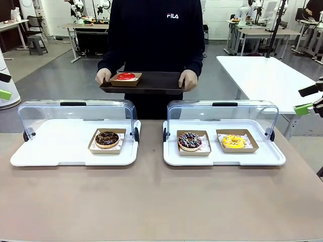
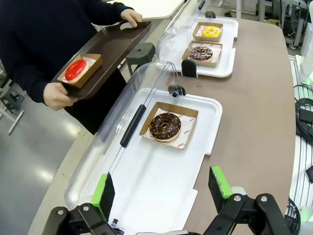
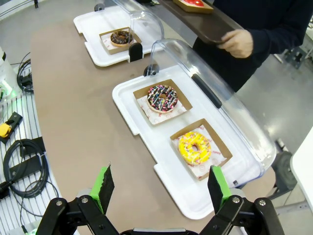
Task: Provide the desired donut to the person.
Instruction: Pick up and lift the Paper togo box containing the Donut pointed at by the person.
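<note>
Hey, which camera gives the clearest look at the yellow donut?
The right wrist view: the yellow donut lies near the camera, seen from above, with its hole and sprinkles clear. The front view shows it smaller, at a low angle. The left wrist view shows it tiny, far off.

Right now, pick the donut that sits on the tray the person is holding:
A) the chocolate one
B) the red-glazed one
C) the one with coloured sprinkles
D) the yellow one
B: the red-glazed donut lies in a small cardboard box on the dark tray that the person holds in both hands behind the table.
</note>
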### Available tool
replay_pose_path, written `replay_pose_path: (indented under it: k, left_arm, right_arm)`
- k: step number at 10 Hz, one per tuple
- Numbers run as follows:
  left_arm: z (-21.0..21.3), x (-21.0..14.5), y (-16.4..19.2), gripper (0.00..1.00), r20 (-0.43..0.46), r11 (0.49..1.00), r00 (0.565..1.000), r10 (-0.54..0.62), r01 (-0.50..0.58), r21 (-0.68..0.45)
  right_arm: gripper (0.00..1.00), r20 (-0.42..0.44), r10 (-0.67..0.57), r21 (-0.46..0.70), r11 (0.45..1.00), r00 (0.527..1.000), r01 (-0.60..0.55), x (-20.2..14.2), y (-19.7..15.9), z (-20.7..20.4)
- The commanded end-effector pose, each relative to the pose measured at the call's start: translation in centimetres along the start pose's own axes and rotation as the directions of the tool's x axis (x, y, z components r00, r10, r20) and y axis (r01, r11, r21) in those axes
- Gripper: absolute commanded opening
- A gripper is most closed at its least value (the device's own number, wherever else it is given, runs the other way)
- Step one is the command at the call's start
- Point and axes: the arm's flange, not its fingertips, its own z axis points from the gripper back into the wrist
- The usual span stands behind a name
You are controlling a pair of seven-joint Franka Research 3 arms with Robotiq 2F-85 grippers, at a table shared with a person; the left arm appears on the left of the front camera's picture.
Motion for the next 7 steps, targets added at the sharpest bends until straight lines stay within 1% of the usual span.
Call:
replay_pose_path:
  k: [1,7]
  left_arm:
    - [0.15,0.06,-0.05,1.00,0.007,1.000,1.000,-0.001,0.001,0.003]
    - [0.15,0.06,-0.05,1.00,0.007,1.000,1.000,-0.001,0.001,0.003]
  right_arm:
    - [1.00,0.019,0.001,0.011,1.000,1.000,-0.001,-0.02,-0.06,-0.16]
    - [1.00,0.019,0.001,0.011,1.000,1.000,-0.001,-0.02,-0.06,-0.16]
